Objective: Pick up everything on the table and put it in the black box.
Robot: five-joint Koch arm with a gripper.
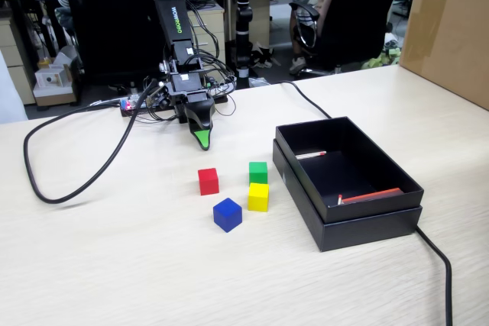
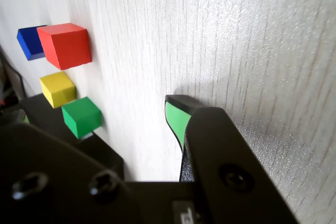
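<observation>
Pale wood-grain laminate covers the counter (image 1: 114, 265), and its near edge in the fixed view is bare but for a thick black cable (image 1: 442, 265) running off the lower right corner. Nearest of the task's things is the blue cube (image 1: 228, 214), and just behind it, to the right, sits the yellow cube (image 1: 258, 197), with the green cube (image 1: 258, 172) touching or nearly touching its far side. The red cube (image 1: 208, 181) stands a little apart, to the left of the green and yellow ones. Right of the cubes, close beside them but not touching, lies the black box (image 1: 359, 227), seated in its slightly wider lid; two thin red-and-white strips (image 1: 368, 195) lie inside, one at the near wall and one at the far end, and no cube is in it. Behind the cubes, the arm's claw (image 1: 202, 138) points down at the counter, its green-faced tip low over bare laminate, holding nothing. In the wrist view only one green-lined finger (image 2: 176, 119) shows clearly, so I cannot tell whether the claw is open or closed. Another black cable (image 1: 69, 181) loops across the counter to the left of the arm's base. Farther back stand a brown carton (image 1: 451, 32) at the right edge, black office chairs, and desks.
</observation>
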